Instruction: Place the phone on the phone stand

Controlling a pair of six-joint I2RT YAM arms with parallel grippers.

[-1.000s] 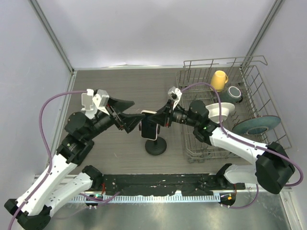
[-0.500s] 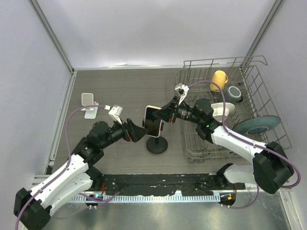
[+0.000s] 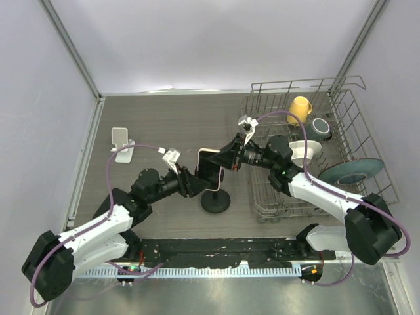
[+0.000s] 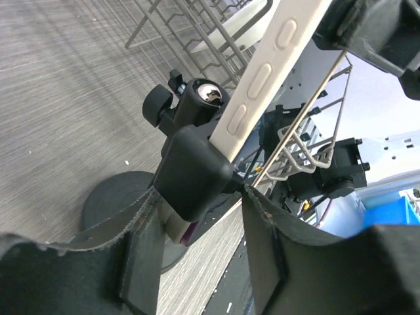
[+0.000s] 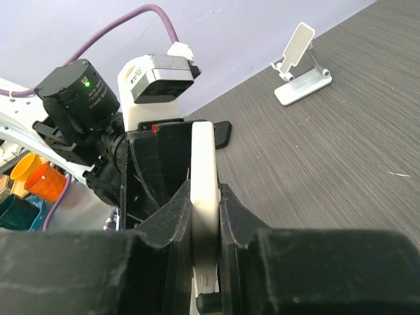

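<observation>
top external shows the phone standing on edge near the middle of the table, directly above the round base of the black stand. the right gripper reaches in from the dish rack side and has the phone's upper right part between its fingers. the left gripper comes in low from the other side, its tip just beside the phone's lower left edge and the stand's stem.

in the right wrist view the phone's white edge runs straight up between the two dark fingers, which press on its two faces, so this gripper is clamped on the phone. the left arm's wrist, with its white camera block, sits right behind the phone.

the left wrist view looks up along the stand. the phone's white side with its buttons leans up and to the right, and its lower end goes into the stand's black clamp, which sits below a shiny ball joint. the left fingers are apart, one on each side of the clamp. whether they touch it cannot be told. the stand's base lies flat on the table.

a small white stand sits well apart at the left of the table. a yellow cup lies in the rack.
</observation>
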